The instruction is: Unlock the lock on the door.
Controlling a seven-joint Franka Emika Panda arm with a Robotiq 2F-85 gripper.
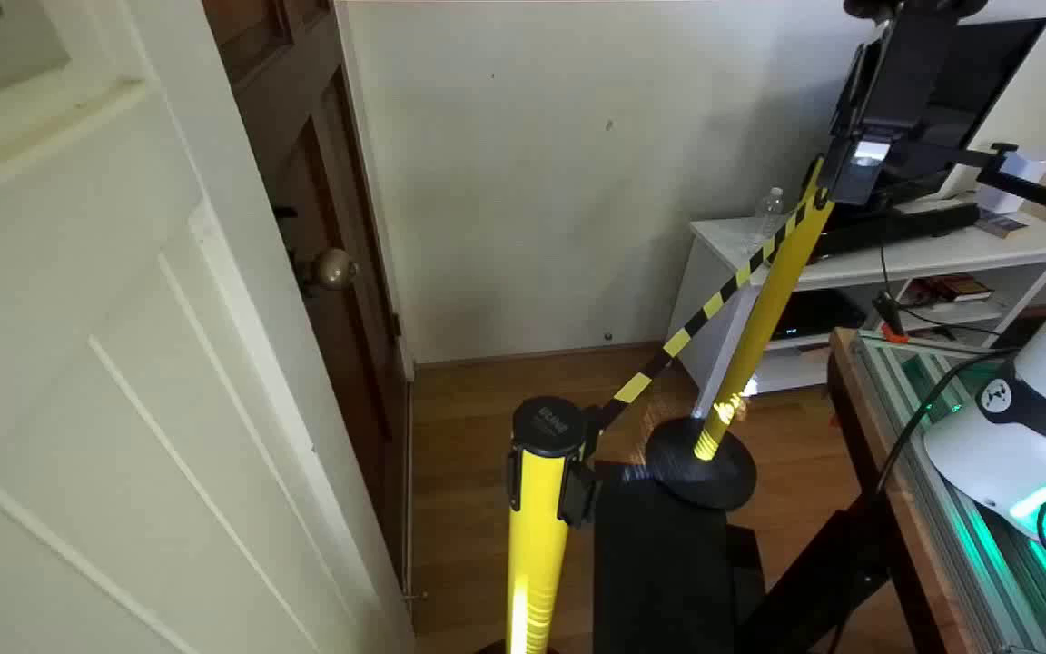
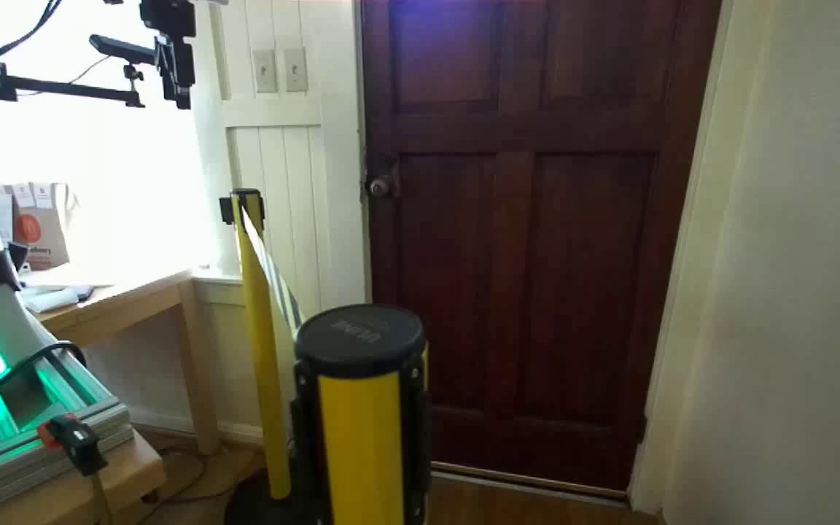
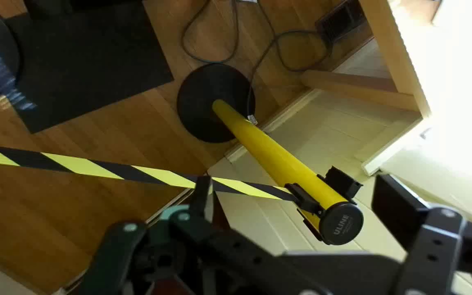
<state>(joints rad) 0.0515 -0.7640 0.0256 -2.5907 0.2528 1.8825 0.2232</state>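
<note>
While the door (image 2: 522, 240) stands lengthwise upright, its round knob (image 1: 334, 269) juts outward.

"ULINE" on both black post caps (image 3: 341, 224); "FRANK", "EMIKA" on dark arm band (image 1: 1039, 413)

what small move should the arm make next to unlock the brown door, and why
I'd probably ease the gripper toward the door, jaws open, well clear of the tape and post. In both exterior views it hangs apart from the door; the wrist view shows tape and post beyond the open jaws. A small dark fitting above the knob looks the likely target.
</note>
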